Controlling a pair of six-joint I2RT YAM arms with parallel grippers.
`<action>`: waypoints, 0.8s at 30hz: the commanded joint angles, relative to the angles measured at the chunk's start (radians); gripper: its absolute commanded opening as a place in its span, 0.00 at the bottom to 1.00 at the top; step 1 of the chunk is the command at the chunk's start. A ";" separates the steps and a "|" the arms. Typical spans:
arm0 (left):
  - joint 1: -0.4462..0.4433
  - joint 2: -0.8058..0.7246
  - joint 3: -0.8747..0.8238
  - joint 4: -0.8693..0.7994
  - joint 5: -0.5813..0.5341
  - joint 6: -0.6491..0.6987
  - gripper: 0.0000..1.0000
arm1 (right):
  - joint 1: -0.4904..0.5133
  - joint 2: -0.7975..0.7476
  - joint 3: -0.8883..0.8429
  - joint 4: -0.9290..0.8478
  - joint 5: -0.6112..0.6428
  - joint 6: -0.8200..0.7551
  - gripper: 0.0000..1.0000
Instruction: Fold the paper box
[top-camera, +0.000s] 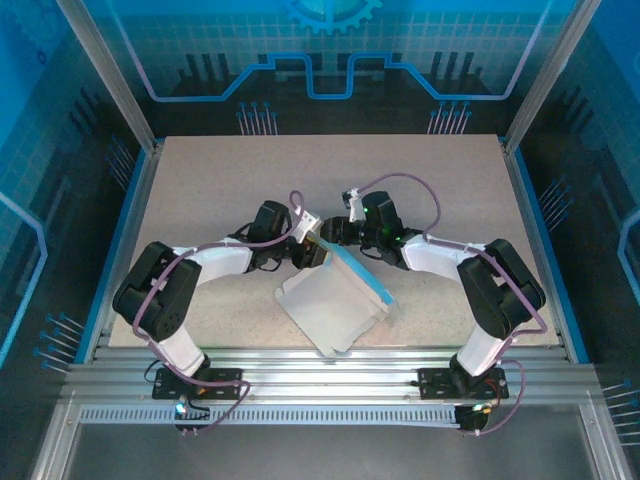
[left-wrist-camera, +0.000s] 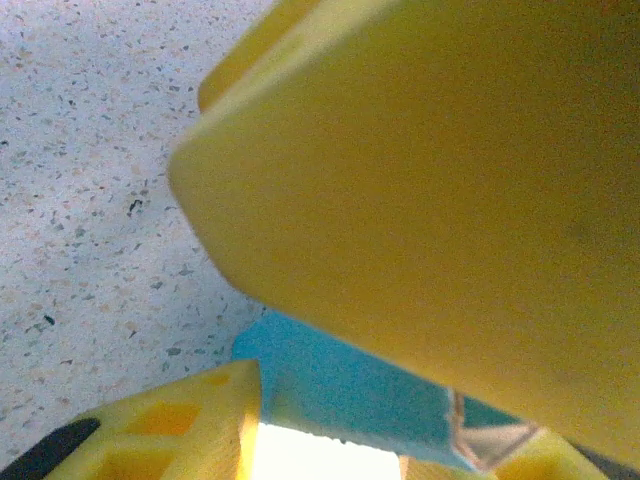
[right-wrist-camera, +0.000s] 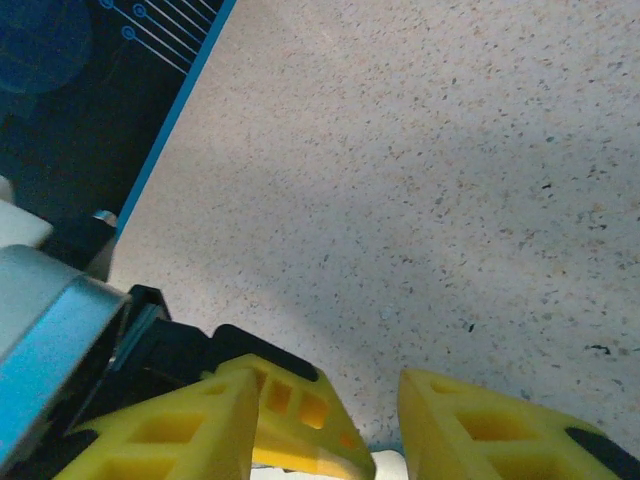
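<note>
Two grippers, left (top-camera: 308, 243) and right (top-camera: 335, 236), are working at the box's (top-camera: 330, 305) far corner, mid-table (top-camera: 200, 180), seemingly lifting the blue flap (top-camera: 365, 275). I cannot tell whether either is gripping. Next, the flap is needing an inward crease.

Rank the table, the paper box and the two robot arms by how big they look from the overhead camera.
1. table
2. left arm and right arm, alike, so tied
3. paper box, clearly smaller than an arm
</note>
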 joint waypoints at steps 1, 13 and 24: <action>-0.018 0.023 0.028 0.039 -0.028 0.033 0.37 | -0.014 0.026 -0.008 0.006 -0.066 0.032 0.41; -0.083 0.042 0.030 0.065 -0.244 0.048 0.19 | -0.026 0.027 -0.008 -0.008 -0.080 0.069 0.38; -0.158 0.031 -0.017 0.132 -0.503 0.070 0.12 | -0.026 0.007 0.003 -0.064 -0.042 0.081 0.36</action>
